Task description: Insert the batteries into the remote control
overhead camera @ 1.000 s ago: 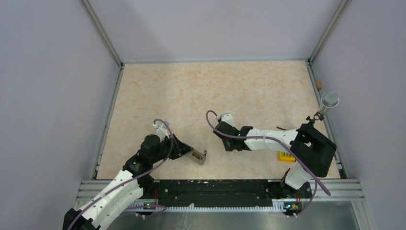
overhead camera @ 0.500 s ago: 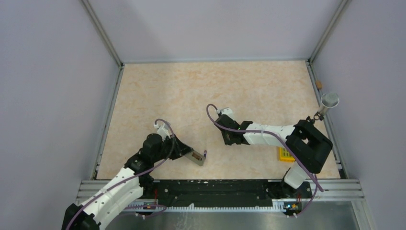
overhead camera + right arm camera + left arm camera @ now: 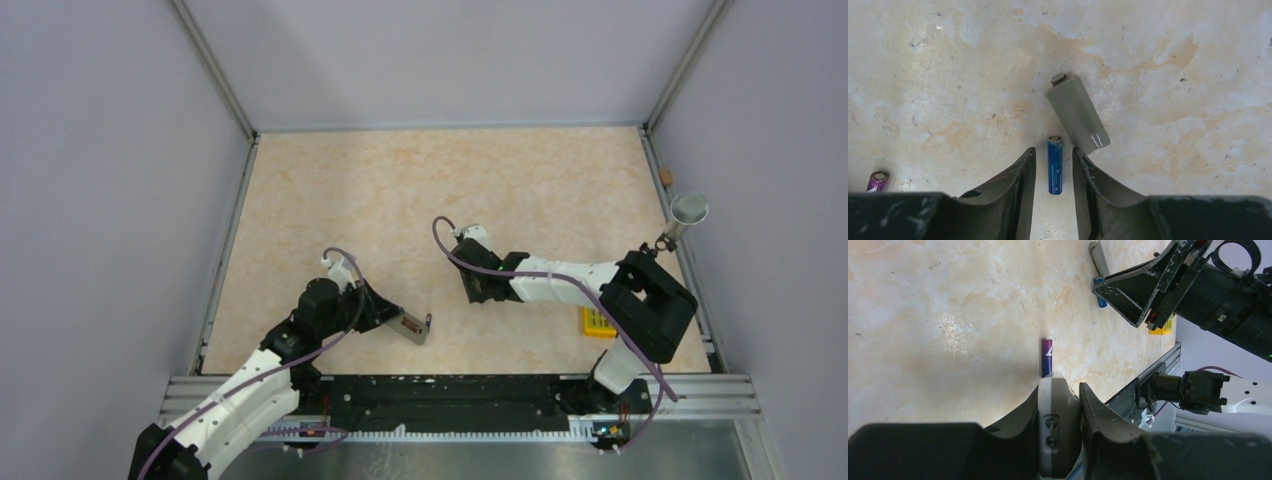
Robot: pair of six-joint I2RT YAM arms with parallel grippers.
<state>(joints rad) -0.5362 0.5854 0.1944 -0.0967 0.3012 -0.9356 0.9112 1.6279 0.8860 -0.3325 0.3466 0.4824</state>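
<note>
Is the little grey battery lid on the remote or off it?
Off. The lid lies flat on the table beside a blue battery; the remote is held in the left pincer.

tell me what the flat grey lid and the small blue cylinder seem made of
Flat grey lid: probably moulded plastic, smooth semi-gloss, with a glint and small tab. Small blue cylinder: likely a metal cell in scuffed blue wrap; pale metallic cap at its end.
</note>
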